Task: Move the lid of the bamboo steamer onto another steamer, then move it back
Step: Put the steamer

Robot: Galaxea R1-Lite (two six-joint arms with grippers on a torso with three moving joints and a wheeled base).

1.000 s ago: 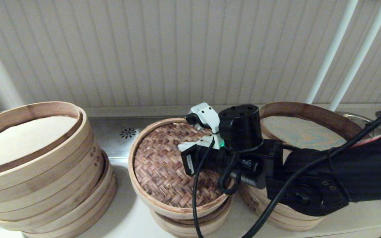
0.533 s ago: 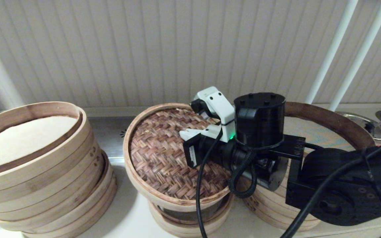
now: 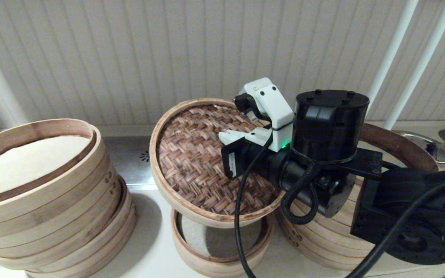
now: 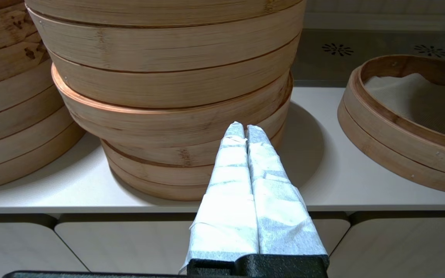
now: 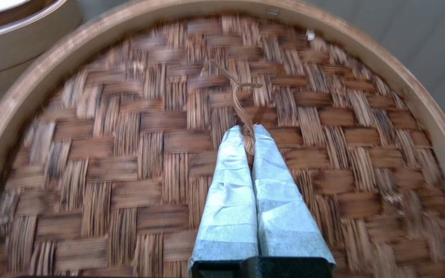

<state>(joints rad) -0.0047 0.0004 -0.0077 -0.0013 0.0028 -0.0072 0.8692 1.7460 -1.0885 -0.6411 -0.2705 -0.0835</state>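
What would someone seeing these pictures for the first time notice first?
The bamboo steamer lid hangs tilted in mid-air at the centre, clear of the low steamer tray beneath it. The right gripper holds it, fingers pinched shut on a thin cord loop on the woven top. On the left stands a leaning stack of steamers; the left gripper waits shut, low in front of that stack.

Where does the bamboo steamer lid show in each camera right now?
Head view: the bamboo steamer lid hangs tilted at centre, above a low open steamer tray.
Left wrist view: not in it.
Right wrist view: its weave fills the frame, right pincer shut on its cord loop.
Shared landmark: the lid's pale rim.
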